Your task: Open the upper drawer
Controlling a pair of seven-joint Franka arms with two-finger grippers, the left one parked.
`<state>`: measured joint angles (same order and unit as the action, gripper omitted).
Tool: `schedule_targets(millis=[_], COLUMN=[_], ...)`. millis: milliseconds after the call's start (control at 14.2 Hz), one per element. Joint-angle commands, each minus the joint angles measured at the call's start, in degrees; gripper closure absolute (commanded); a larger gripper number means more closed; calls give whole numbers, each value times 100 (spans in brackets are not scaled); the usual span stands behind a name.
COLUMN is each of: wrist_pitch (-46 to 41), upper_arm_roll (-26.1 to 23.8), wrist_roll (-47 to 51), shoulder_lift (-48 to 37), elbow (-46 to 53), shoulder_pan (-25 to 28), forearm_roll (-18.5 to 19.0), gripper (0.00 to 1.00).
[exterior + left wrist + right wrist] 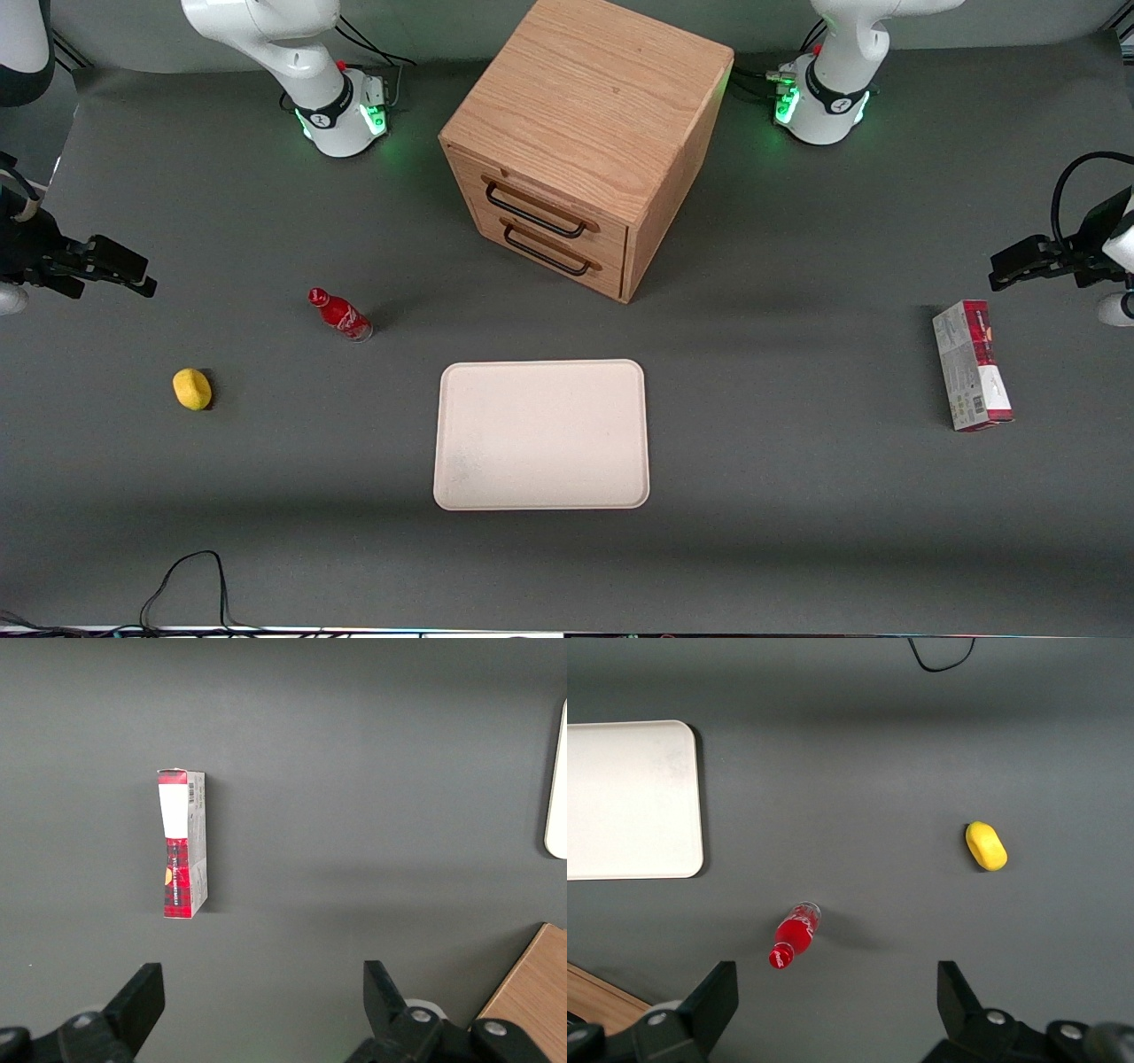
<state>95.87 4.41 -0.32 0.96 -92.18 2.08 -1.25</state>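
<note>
**Upper drawer shut; gripper parked wide and empty at the working arm's end**

The gripper (pixel 133 266) hangs above the table at the working arm's end, well apart from the cabinet. Its fingers (pixel 713 1001) are spread wide, with nothing between them.

A yellow lemon-like object (pixel 192 389) lies on the grey table (pixel 797 532) near that end. A red bottle (pixel 340 314) stands upright, between the yellow object and the cabinet and somewhat farther from the camera than the former.

A cream tray (pixel 541 434) sits flat at mid-table, nearer the camera than the cabinet.

The wooden cabinet (pixel 594 106) stands at mid-table, turned at an angle, its front facing partly toward the working arm's end. The upper drawer (pixel 540 202) is closed, flush with the cabinet front, its black wire handle (pixel 534 211) untouched. The lower drawer (pixel 551 251) beneath it is likewise closed.

A red and grey carton (pixel 971 365) lies flat toward the parked arm's end.
</note>
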Motion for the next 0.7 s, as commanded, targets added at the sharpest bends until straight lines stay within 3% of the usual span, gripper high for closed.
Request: schedule_targets(millis=[0, 632], wrist_pitch=[-33, -218], upper_arm_roll=[-10, -141], wrist_roll=[-126, -319], shoulder_lift=[0, 123], elbow=[50, 112], shoulder_pan=[-41, 73], forearm_roll=[38, 20], gripper=[0, 0])
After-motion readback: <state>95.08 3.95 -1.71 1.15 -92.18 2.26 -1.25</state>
